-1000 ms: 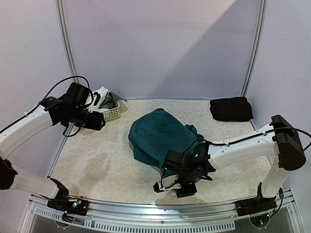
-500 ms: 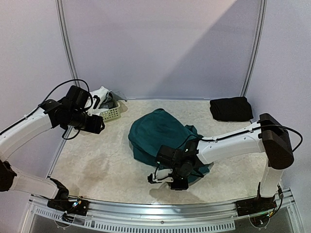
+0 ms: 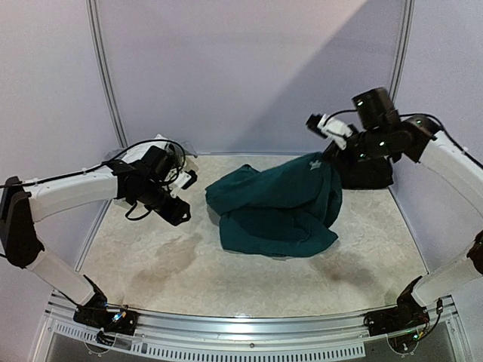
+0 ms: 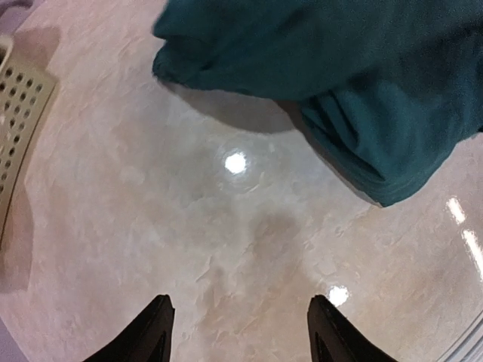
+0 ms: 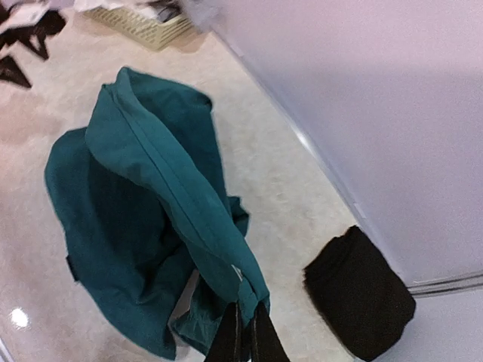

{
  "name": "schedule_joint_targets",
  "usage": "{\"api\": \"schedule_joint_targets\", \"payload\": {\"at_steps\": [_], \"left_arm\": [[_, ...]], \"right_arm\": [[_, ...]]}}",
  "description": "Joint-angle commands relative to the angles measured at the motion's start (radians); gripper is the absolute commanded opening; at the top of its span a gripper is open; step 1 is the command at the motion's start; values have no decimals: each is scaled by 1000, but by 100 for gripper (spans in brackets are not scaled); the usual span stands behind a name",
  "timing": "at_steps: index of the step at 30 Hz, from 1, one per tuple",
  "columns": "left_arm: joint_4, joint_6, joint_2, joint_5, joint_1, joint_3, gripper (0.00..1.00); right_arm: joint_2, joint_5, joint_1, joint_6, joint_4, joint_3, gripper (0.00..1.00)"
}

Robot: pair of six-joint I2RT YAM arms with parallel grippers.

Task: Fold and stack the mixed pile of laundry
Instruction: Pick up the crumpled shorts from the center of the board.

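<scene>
One garment looks done: trousers (image 3: 359, 170) lie folded at the table's (image 3: 166, 264) far right corner. Shorts (image 3: 279, 207) sprawl unfolded mid-table, one edge pinched up by the right gripper (image 5: 243, 311); the left gripper (image 4: 240, 335) hangs wide, empty.

Counter (image 3: 226, 290) is a pale marbled beige and kinda glossy, with a couple of bright light spots (image 4: 235, 162) bouncing off it. A cream plastic basket (image 4: 19, 105) with rows of little holes sits in the far-left corner, right by the lilac back wall (image 3: 249, 75). Two thin metal poles (image 3: 104, 75) run up that wall. A slotted metal rail (image 3: 249, 337) lines the near edge.
</scene>
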Motion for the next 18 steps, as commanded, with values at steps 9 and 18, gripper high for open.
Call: {"api": "schedule_joint_targets", "payload": {"at_steps": [9, 18], "left_arm": [[380, 339, 222, -43, -111, 65, 62], [479, 719, 356, 26, -56, 96, 63]], "right_arm": [[52, -136, -203, 28, 36, 51, 0], [65, -169, -211, 40, 27, 47, 0]]}}
